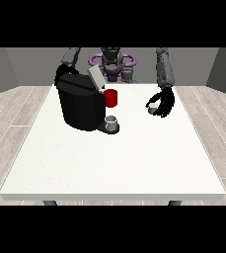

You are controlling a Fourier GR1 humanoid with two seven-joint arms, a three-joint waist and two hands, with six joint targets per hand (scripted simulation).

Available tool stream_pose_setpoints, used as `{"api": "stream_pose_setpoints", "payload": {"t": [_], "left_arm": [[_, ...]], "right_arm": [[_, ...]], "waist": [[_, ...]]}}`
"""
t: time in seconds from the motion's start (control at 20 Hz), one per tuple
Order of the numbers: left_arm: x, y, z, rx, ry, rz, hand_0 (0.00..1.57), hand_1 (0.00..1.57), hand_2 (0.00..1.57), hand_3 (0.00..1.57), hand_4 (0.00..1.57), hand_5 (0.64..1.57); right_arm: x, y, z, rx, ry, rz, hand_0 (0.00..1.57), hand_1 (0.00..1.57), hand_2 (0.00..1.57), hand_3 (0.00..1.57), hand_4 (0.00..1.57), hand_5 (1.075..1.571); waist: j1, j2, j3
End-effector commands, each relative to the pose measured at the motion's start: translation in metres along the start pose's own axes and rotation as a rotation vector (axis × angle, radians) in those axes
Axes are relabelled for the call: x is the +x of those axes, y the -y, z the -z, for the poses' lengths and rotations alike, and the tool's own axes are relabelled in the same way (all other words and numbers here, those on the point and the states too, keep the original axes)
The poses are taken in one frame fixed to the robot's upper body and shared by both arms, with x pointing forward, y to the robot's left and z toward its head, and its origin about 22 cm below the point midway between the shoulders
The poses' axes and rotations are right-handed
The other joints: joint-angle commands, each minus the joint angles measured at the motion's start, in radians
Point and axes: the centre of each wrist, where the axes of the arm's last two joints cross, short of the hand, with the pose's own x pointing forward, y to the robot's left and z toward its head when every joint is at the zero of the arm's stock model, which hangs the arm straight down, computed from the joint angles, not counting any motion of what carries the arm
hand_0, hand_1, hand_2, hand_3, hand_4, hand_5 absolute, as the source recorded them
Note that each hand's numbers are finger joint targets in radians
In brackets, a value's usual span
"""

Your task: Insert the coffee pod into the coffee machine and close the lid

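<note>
Hand at the view's right [163,103] curled round coffee pod [153,109]; other hand hidden behind coffee machine [80,104]

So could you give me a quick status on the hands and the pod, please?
Hand at view's right curled round coffee pod, just above the table. Other hand hidden behind coffee machine. Lid up. Red pod holder on machine.

Even, bright light; faint shadows.
</note>
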Motion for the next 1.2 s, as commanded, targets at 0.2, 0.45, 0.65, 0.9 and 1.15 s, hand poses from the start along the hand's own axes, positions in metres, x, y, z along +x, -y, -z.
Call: {"api": "stream_pose_setpoints", "payload": {"t": [0.2, 0.45, 0.65, 0.9, 1.15], "left_arm": [[-0.005, -0.004, 0.002, 0.010, 0.030, 0.141, 0.93, 0.93, 1.04, 0.82, 0.28, 1.571], [0.008, -0.015, 0.012, -0.034, 0.035, 0.174, 1.17, 1.17, 1.29, 1.18, 0.41, 1.571], [0.011, -0.036, 0.016, -0.013, 0.143, 0.135, 1.42, 1.42, 1.46, 1.42, 0.56, 1.571], [0.061, -0.022, 0.036, -0.093, 0.218, 0.102, 1.39, 1.39, 1.41, 1.35, 0.58, 1.571], [0.098, -0.021, 0.046, -0.107, 0.275, 0.117, 1.26, 1.26, 1.32, 1.30, 0.53, 1.571]], "right_arm": [[0.009, -0.006, 0.008, -0.019, 0.030, 0.033, 0.00, 0.00, 0.00, 0.00, 0.51, 1.571], [-0.010, -0.013, -0.004, -0.017, -0.036, 0.037, 0.00, 0.00, 0.00, 0.00, 0.49, 1.571], [-0.012, -0.014, -0.008, -0.013, -0.029, 0.040, 0.00, 0.00, 0.00, 0.00, 0.40, 1.571], [-0.020, -0.008, 0.006, -0.063, -0.105, 0.046, 0.00, 0.00, 0.00, 0.00, 0.44, 1.571], [-0.060, 0.005, -0.015, -0.056, -0.143, 0.033, 0.00, 0.00, 0.00, 0.00, 0.49, 1.571]], "waist": [[0.004, 0.027, -0.0001], [0.006, -0.028, 0.0000], [0.005, -0.009, -0.0002], [0.039, -0.088, 0.0005], [0.043, -0.121, 0.0008]]}}
